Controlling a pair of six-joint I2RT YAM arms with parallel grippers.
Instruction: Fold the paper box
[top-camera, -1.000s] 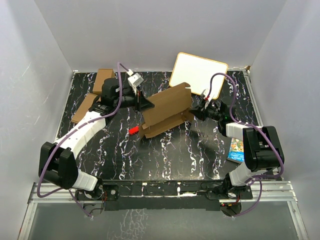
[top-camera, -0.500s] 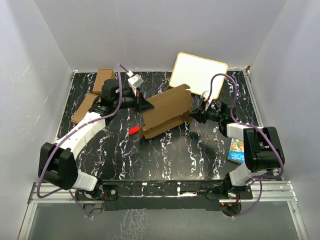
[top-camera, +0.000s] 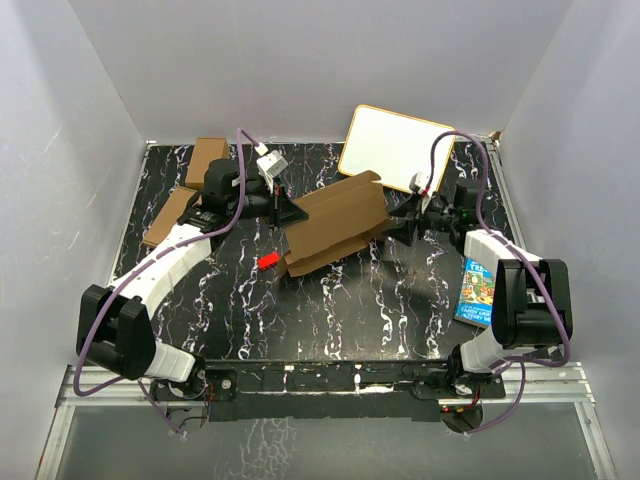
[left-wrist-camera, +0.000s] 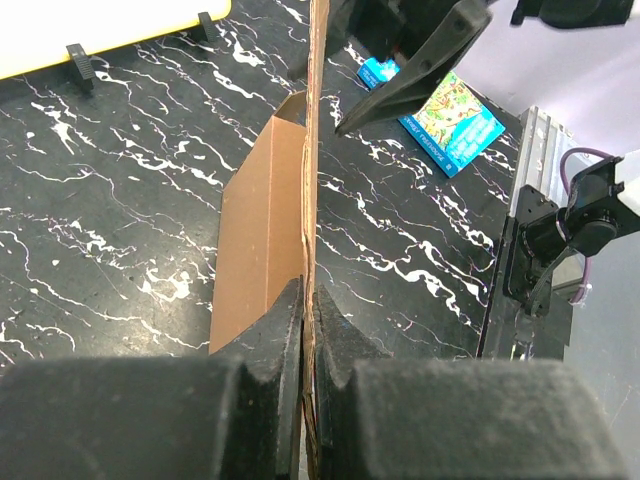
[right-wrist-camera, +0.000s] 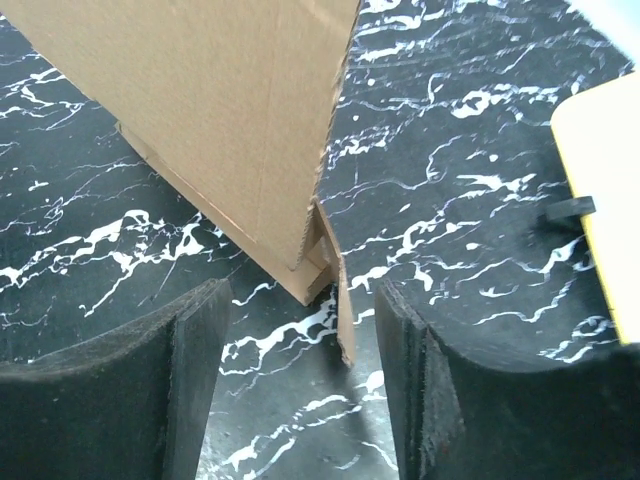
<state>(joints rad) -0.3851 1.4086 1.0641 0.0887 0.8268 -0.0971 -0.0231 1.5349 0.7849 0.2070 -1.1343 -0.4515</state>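
Note:
The paper box (top-camera: 335, 225) is a brown cardboard sheet standing partly folded at the table's middle, one wall upright over a shallow tray part. My left gripper (top-camera: 283, 212) is shut on its left edge; in the left wrist view the jaws pinch the cardboard's thin edge (left-wrist-camera: 308, 310) and the box (left-wrist-camera: 265, 230) runs away from them. My right gripper (top-camera: 397, 228) stands open just right of the box. In the right wrist view the box (right-wrist-camera: 220, 120) fills the upper left, and a small loose flap (right-wrist-camera: 342, 300) hangs between the open fingers (right-wrist-camera: 150, 390) without touching them.
A white board with a tan rim (top-camera: 397, 148) leans at the back right. A blue book (top-camera: 474, 293) lies by the right arm. A small red piece (top-camera: 267, 260) sits left of the box. Two brown cartons (top-camera: 208, 158) (top-camera: 172, 215) are at the far left.
My right gripper has opened, let go of the box's right end and begun to draw back to the right. The left gripper keeps its hold and the box has barely shifted.

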